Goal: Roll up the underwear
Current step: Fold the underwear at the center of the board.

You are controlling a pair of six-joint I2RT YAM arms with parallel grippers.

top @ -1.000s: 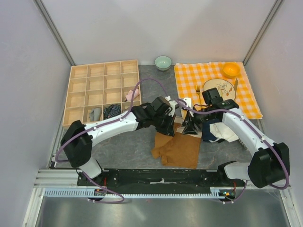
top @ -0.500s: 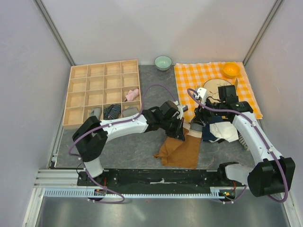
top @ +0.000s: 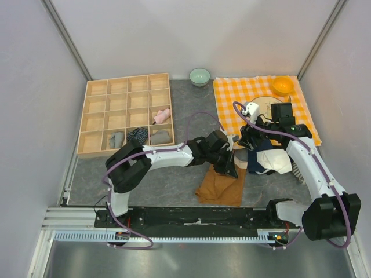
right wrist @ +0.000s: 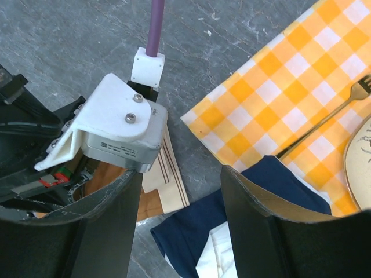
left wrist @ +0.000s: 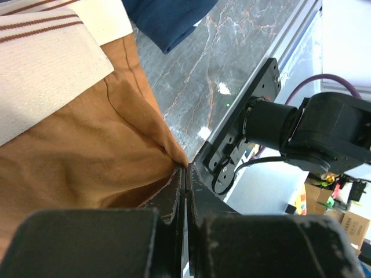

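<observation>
Your left gripper, clamped on a corner of the rust-brown underwear at the table's 6 o'clock, looks mid-fold; next lay that corner over toward 5 o'clock, right gripper hovering agape.

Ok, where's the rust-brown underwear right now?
In the top view the rust-brown underwear lies on the grey table, right of centre, just left of the navy-and-white clothes pile, with the left gripper pinching its edge.

Plain grey walls enclose a grey marbled table.
</observation>
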